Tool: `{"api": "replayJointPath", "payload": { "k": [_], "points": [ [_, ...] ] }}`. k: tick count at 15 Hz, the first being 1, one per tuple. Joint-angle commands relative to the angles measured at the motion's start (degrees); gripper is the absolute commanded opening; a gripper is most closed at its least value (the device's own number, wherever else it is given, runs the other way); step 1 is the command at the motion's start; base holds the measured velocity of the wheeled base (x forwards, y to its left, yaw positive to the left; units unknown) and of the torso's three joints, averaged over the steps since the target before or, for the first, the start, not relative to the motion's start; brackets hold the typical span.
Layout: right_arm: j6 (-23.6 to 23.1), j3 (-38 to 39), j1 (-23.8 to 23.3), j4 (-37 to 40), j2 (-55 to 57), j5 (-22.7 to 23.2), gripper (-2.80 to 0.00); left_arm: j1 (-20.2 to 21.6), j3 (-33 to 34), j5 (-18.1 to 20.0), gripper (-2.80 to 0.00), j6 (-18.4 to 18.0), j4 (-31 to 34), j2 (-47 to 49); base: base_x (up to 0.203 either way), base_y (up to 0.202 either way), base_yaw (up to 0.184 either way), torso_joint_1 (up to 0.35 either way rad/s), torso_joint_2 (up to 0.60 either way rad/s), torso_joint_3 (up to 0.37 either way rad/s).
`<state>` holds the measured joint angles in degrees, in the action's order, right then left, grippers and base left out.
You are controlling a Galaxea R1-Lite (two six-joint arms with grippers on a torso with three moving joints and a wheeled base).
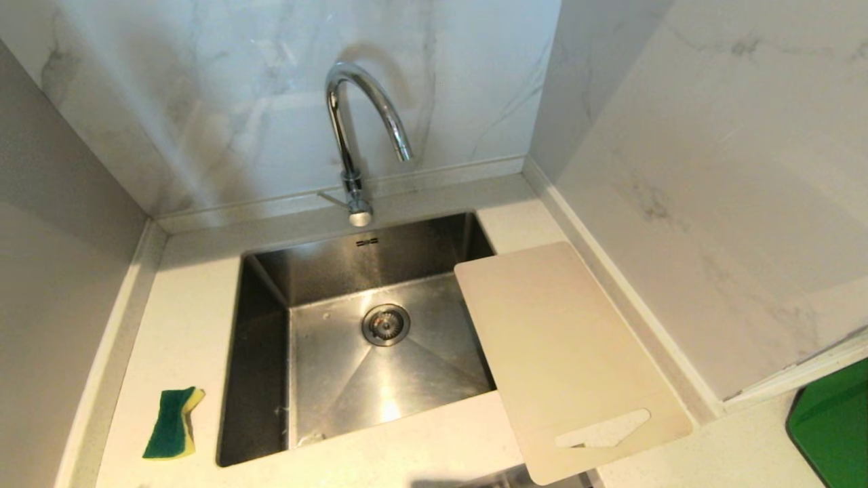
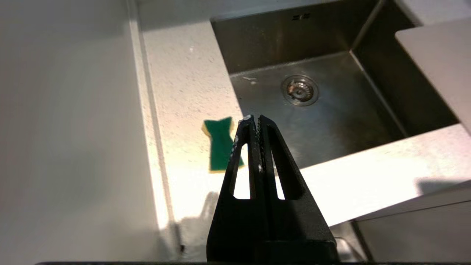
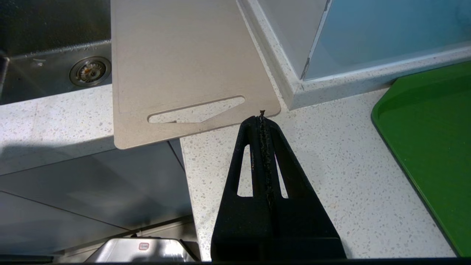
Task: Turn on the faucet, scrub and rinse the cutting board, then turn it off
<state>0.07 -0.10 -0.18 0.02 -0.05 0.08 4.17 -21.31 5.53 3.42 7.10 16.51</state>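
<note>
The cutting board (image 1: 563, 352), pale beige with rounded corners, lies flat on the right side of the counter (image 1: 183, 325). Its far left corner overhangs the sink (image 1: 264, 379) basin, and its near end, carrying the slanted handle slot (image 1: 603, 428), projects past the counter's front edge. Nothing rests on it and nothing grips it.

The faucet (image 1: 352, 129), a chrome gooseneck, stands behind the sink at the back wall, its spout arching toward the basin. Its thin side lever (image 1: 332, 198) points to the left. No water is visible from the spout. The drain strainer (image 1: 386, 324) sits at the centre of the steel basin.

A green-and-yellow sponge (image 1: 173, 423) lies on the counter left of the sink, near the front edge. A green tray (image 1: 834, 427) sits on the counter well to the right of the board.

The left gripper (image 2: 254, 117) is clenched on nothing, held above the front counter edge, near the sponge. The right gripper (image 3: 262, 115) is likewise clenched and empty, poised over the counter just beside the board's near right corner.
</note>
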Motion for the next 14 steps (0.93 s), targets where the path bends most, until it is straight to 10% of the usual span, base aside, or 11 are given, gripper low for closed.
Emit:
{"api": "replayJointPath", "payload": {
  "k": [1,6,10,14],
  "points": [
    [0.0,0.0,-0.1,0.0,0.0,0.0,-2.80,-4.5,1.4,-1.1,-2.80,-0.2,0.8,-3.9,0.000,0.000,0.000,0.000,0.00,0.000],
    [0.0,0.0,0.0,0.0,0.0,0.0,-2.80,-3.9,8.7,-5.0,-2.80,-6.8,1.2,-15.1,0.000,0.000,0.000,0.000,0.00,0.000],
    [0.0,0.0,0.0,0.0,0.0,0.0,-2.80,-4.0,19.9,-6.7,-2.80,-10.2,-15.6,-16.7,0.000,0.000,0.000,0.000,0.00,0.000],
    [0.0,0.0,0.0,0.0,0.0,0.0,-2.80,-4.0,21.4,-4.9,-2.80,-6.9,-12.0,-16.7,0.000,0.000,0.000,0.000,0.00,0.000]
  ]
}}
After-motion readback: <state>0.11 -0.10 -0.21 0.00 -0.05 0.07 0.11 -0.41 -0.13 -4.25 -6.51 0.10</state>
